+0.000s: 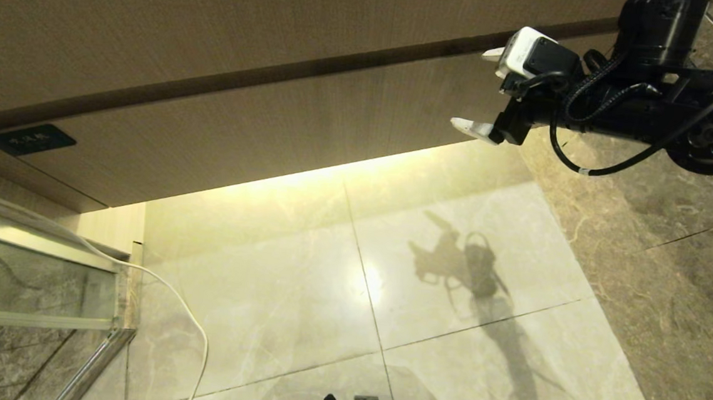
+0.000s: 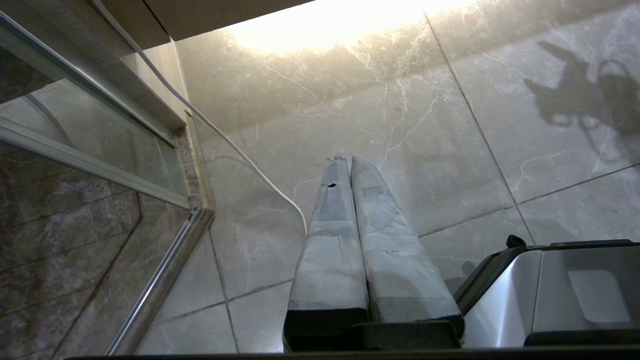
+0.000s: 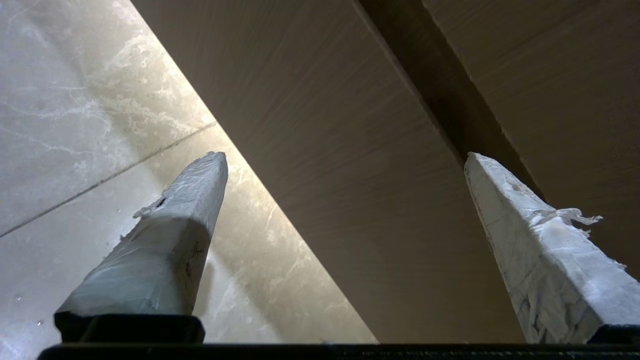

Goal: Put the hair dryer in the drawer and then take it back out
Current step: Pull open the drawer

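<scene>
We see our right hand (image 1: 478,89) raised in front of the drawer (image 1: 260,137), near the right end of its flat wood-grain front. Its white fingers (image 3: 175,235) are spread wide with nothing between them; one tip sits up by the dark gap above the drawer front, the other lower, near the front's bottom edge. In the right wrist view the wood front fills the space between the two fingers, and we cannot tell whether either tip touches it. The drawer is closed, its small dark label (image 1: 29,139) at the far left end of the front. Above the dark gap runs a taller wood panel (image 1: 218,21). The dryer is not visible in any of our views.

Our left hand (image 2: 345,160) hangs low over the marble floor (image 1: 299,296), its two fingers pressed together and holding nothing. A white cord (image 2: 240,155) trails across the floor beside it, running along a glass partition (image 1: 24,283) with a metal frame on our left. Light glows on the floor from under the drawer, and the right arm's shadow (image 1: 470,277) falls on the tiles. Our base (image 2: 560,295) shows beside the left hand.
</scene>
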Controlling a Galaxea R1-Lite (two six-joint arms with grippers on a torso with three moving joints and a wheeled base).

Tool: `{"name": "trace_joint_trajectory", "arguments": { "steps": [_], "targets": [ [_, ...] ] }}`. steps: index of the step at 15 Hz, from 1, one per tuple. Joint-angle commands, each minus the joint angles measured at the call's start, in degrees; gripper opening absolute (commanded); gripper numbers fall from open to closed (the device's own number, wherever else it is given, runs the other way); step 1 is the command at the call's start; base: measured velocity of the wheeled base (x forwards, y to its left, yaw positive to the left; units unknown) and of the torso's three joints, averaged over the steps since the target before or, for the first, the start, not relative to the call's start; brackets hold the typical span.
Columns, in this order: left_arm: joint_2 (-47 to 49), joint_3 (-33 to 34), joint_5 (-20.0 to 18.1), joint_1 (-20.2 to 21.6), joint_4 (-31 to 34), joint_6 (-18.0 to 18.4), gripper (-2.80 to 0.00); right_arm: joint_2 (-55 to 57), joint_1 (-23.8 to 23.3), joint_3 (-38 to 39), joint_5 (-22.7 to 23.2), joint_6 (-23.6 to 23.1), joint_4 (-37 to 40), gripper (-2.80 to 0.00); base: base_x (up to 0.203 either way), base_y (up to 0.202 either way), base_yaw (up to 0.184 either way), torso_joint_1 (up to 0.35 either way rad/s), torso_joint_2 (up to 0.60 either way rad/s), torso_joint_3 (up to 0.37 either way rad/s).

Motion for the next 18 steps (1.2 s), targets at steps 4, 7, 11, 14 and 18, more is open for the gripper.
{"name": "trace_joint_trajectory", "arguments": {
  "steps": [4,7,11,14,18],
  "targets": [
    [0.0,0.1,0.0,0.0,0.0,0.0,-2.80,5.5,0.4,-5.9,0.1,-0.4,-0.4,0.00,0.000,0.000,0.000,0.000,0.00,0.000],
    [0.0,0.1,0.0,0.0,0.0,0.0,-2.80,8.4,0.4,-9.1,0.2,-0.4,-0.5,0.00,0.000,0.000,0.000,0.000,0.00,0.000],
    [0.0,0.0,0.0,0.0,0.0,0.0,-2.80,11.7,0.3,-13.1,1.0,-0.8,-1.1,0.00,0.000,0.000,0.000,0.000,0.00,0.000],
    [0.0,0.1,0.0,0.0,0.0,0.0,-2.80,13.4,0.3,-14.5,1.0,-0.7,-3.3,0.00,0.000,0.000,0.000,0.000,0.00,0.000],
    [0.0,0.1,0.0,-0.1,0.0,0.0,-2.80,14.6,0.2,-14.6,1.2,-0.6,-6.9,0.00,0.000,0.000,0.000,0.000,0.00,0.000]
  ]
}}
